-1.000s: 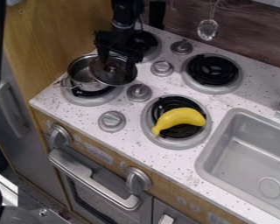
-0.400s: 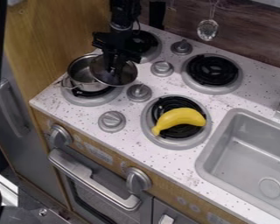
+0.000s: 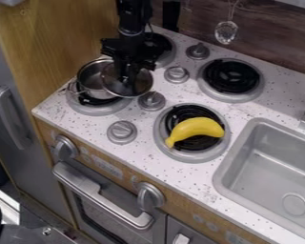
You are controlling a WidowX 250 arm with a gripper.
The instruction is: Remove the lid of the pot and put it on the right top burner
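The black gripper (image 3: 126, 75) hangs at the upper left, its fingers shut on the knob of the lid. The round glass lid (image 3: 137, 86) with a metal rim is tilted and overlaps the right side of the pot. The silver pot (image 3: 90, 78) is at the left-front burner, its open inside partly visible left of the lid. The right top burner (image 3: 232, 76) has black coils within a grey ring, to the right of the gripper.
A yellow banana (image 3: 196, 129) lies on the right-front burner. Knobs (image 3: 177, 74) stand between the burners. The sink (image 3: 276, 167) is at the right, and a wooden side wall (image 3: 46, 47) rises left of the pot.
The gripper's fingers have come together on the lid's knob. Since then the lid has shifted slightly right and down in the view, and the pot has moved a little to the right.
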